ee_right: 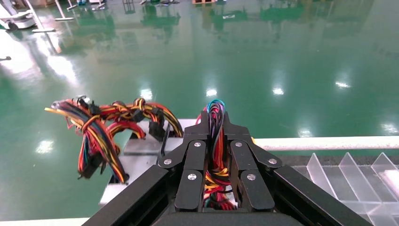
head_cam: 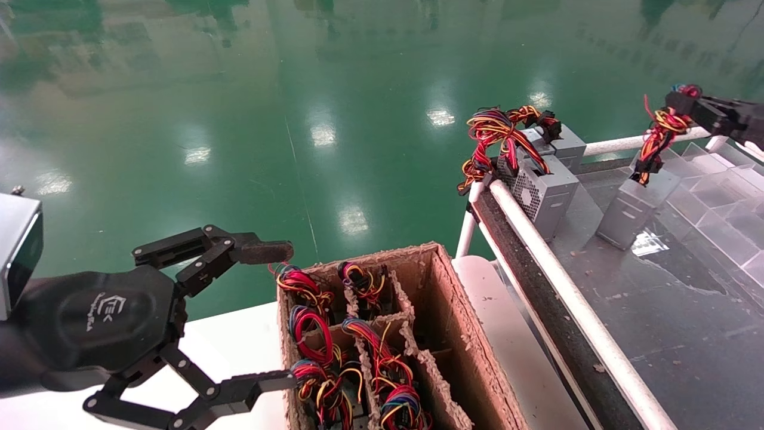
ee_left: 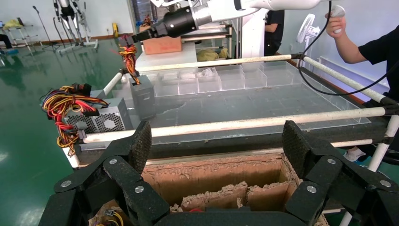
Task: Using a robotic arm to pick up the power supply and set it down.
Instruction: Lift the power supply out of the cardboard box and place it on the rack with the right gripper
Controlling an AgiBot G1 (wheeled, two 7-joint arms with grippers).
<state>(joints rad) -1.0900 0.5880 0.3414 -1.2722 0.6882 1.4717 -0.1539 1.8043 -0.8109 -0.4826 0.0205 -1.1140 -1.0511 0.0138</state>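
The power supply (head_cam: 632, 206) is a small plain grey box, upright with its base at the dark table top (head_cam: 686, 334). Its slim red, yellow and orange wire bundle (head_cam: 656, 140) rises to my right gripper (head_cam: 677, 101), which is shut on the wires. In the right wrist view the wires (ee_right: 215, 160) run between the closed fingers of the right gripper (ee_right: 215, 122), and the box itself is hidden. The left wrist view shows that box (ee_left: 142, 96) under the right gripper (ee_left: 129, 40). My left gripper (head_cam: 280, 315) hangs open over the cardboard box, holding nothing.
A vented grey box (head_cam: 540, 191) with a large wire tangle (head_cam: 501, 137) stands at the table's far left corner. A divided cardboard box (head_cam: 441, 310) holds several wired units. White rails (head_cam: 561, 280) edge the table. Clear dividers (head_cam: 722, 203) stand at the right. A person (ee_left: 371, 47) stands behind.
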